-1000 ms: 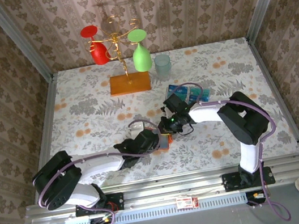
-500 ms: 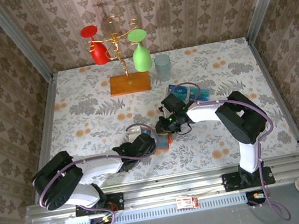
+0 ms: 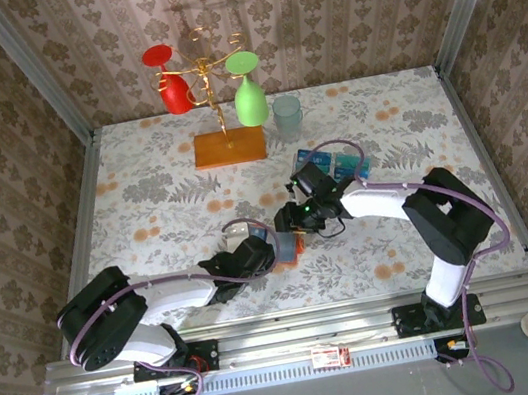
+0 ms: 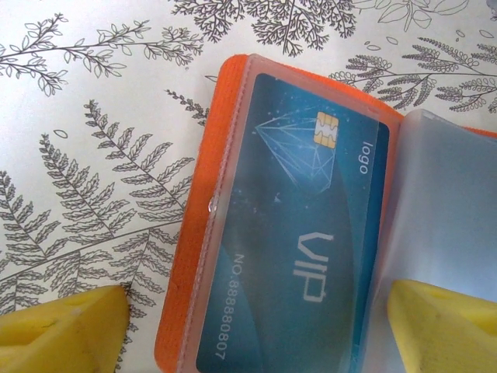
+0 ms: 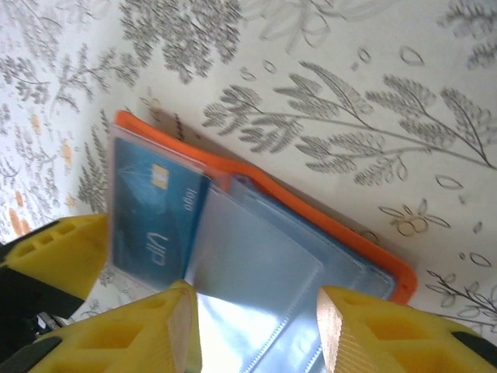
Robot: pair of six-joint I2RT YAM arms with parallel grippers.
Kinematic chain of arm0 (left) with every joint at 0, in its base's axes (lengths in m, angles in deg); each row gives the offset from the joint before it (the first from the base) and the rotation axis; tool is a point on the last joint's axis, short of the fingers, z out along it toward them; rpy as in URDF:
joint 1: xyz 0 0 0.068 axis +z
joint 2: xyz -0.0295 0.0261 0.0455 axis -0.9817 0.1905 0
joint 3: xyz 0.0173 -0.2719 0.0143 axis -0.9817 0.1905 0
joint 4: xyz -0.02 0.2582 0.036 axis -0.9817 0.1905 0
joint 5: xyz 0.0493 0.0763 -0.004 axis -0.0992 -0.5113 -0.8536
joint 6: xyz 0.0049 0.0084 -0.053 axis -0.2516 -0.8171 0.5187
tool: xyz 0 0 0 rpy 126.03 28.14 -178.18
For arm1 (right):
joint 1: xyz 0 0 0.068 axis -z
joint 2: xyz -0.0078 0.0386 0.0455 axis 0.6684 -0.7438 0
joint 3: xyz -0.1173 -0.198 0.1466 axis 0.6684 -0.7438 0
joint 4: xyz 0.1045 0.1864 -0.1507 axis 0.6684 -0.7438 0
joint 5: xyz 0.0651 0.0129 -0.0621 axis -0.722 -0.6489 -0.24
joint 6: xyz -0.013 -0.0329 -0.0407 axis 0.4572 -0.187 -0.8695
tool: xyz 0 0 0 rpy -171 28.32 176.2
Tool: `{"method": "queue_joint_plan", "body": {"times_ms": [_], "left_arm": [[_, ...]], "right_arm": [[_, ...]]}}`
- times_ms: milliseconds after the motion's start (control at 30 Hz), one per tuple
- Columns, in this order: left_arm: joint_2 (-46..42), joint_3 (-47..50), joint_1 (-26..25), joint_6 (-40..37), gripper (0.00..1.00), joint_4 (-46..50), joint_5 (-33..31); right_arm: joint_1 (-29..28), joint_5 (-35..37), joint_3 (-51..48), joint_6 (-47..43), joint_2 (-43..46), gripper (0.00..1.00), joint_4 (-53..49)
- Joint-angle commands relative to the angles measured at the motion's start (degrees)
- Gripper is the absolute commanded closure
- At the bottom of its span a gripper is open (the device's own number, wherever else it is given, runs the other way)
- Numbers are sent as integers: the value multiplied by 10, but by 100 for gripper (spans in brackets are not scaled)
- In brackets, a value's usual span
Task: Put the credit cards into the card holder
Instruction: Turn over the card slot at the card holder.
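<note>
The orange card holder (image 4: 200, 233) (image 5: 326, 214) (image 3: 296, 246) lies open on the floral table. A teal VIP credit card (image 4: 303, 256) (image 5: 151, 214) sits under its clear left sleeve. My left gripper (image 4: 256, 342) (image 3: 275, 252) is open over it. One yellow finger (image 4: 62, 330) is on the table beside the orange edge, the other (image 4: 446, 330) over the loose clear sleeves. My right gripper (image 5: 256, 326) (image 3: 289, 225) is open, with a clear sleeve page (image 5: 256, 272) rising between its fingers, ungripped. More credit cards (image 3: 321, 161) lie farther back on the right.
A wooden stand base (image 3: 229, 146) with a gold rack holds a red glass (image 3: 171, 89) and a green glass (image 3: 248, 101) at the back. A clear cup (image 3: 288, 114) stands beside it. Both arms meet mid-table, close together.
My right gripper's jaws have spread apart over the clear sleeves, and its arm has shifted slightly right. The left gripper has stayed over the holder.
</note>
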Motion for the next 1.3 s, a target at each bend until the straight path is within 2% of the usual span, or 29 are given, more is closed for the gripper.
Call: {"method": "queue_joint_plan", "body": {"times_ms": [0, 433, 867, 1033, 1267], "left_arm": [[3, 14, 6, 6, 13, 6, -1], [1, 11, 6, 6, 13, 5, -3], [-1, 9, 6, 6, 13, 4, -2], [-2, 8, 6, 4, 13, 4, -2], [-3, 7, 6, 4, 13, 2, 0]], "right_arm": [[1, 4, -13, 17, -10, 53, 11], [-1, -21, -4, 27, -49, 55, 33], [-3, -10, 36, -10, -41, 66, -24], [-8, 13, 53, -32, -29, 67, -60], [-11, -6, 51, -20, -29, 65, -41]]}}
